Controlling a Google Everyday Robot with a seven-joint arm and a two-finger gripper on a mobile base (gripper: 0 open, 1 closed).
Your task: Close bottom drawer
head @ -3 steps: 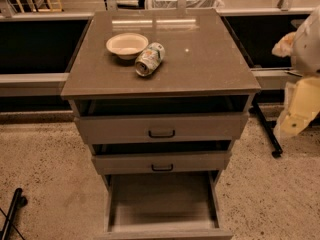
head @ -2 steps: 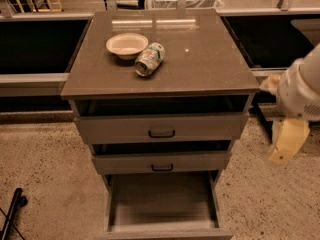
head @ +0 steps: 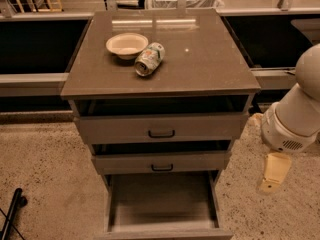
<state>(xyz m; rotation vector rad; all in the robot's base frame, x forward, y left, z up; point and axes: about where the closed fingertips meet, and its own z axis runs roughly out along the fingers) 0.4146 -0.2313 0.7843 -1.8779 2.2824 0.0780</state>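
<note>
The bottom drawer [head: 162, 206] of the grey cabinet [head: 160, 84] is pulled far out. Its long pale grey box is empty, and its front panel lies along the bottom edge of the view, with the handle out of view. The top drawer [head: 161, 128] and the middle drawer [head: 162, 162] each stand slightly open and have dark handles. My white arm [head: 295, 114] comes in from the right. My gripper [head: 273, 175] hangs to the right of the cabinet, level with the middle and bottom drawers, and touches nothing.
A pale bowl [head: 127, 45] and a tipped can [head: 149, 59] lie on the cabinet top. Dark shelving [head: 35, 49] runs behind on both sides. A black rod [head: 11, 215] lies on the speckled floor at the lower left.
My arm has moved down along the cabinet's right side, and the gripper now hangs lower, beside the lower drawers. The drawers have not moved.
</note>
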